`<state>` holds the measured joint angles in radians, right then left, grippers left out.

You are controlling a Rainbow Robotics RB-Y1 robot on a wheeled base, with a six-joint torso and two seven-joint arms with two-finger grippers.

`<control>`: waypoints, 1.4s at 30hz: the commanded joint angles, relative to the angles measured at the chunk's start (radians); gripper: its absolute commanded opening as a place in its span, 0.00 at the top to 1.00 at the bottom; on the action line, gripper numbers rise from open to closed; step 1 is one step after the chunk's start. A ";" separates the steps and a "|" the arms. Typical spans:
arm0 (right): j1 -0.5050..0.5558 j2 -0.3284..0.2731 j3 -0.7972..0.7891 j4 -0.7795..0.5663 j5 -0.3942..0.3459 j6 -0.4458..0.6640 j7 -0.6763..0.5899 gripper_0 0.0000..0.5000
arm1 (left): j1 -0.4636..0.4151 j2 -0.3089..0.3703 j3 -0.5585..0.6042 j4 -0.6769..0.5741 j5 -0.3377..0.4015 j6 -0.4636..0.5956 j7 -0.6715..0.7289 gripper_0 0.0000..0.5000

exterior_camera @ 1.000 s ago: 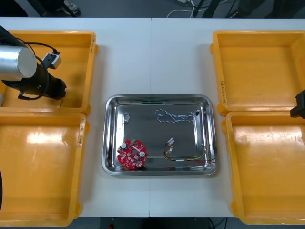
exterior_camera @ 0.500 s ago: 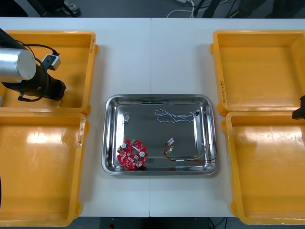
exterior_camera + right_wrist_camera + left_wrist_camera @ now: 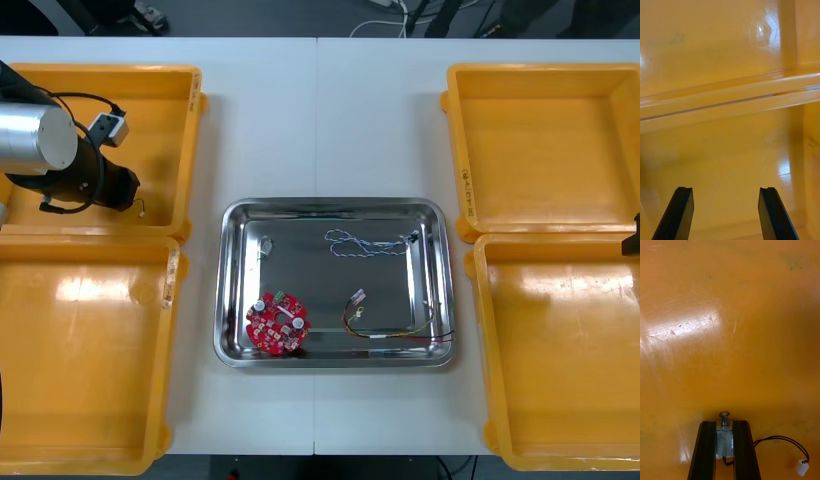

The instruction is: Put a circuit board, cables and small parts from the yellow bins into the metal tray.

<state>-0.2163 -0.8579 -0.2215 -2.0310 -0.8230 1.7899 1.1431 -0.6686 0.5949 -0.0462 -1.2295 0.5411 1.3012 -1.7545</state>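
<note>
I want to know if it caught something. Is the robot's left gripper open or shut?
Shut. The left gripper pinches a small metal part between its two black fingers, over the floor of a yellow bin.

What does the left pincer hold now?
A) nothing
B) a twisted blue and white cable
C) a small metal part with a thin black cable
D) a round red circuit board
C: the left pincer is shut on a small metal part, with a thin black cable trailing from it, above a yellow bin.
</note>
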 commanded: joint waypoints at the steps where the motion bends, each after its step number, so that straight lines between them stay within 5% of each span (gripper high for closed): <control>1: 0.017 0.049 -0.033 -0.005 0.025 -0.009 0.017 0.00 | 0.011 0.043 -0.009 -0.031 0.005 -0.005 -0.108 1.00; 21: 0.055 0.042 -0.041 -0.005 0.008 -0.043 0.075 0.00 | -0.005 0.032 0.066 -0.335 -0.027 0.368 0.013 1.00; 35: 0.061 0.014 -0.061 -0.003 -0.008 -0.049 0.196 0.00 | -0.078 -0.070 -0.090 -0.531 -0.049 0.579 0.299 1.00; 42: 0.077 0.011 -0.065 -0.003 0.005 -0.058 0.208 0.00 | -0.098 -0.130 -0.181 -0.587 -0.066 0.593 0.434 1.00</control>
<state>-0.1645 -0.8033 -0.2492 -2.0274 -0.8219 1.7494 1.3364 -0.7131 0.5055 -0.1788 -1.7639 0.4944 1.8861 -1.3430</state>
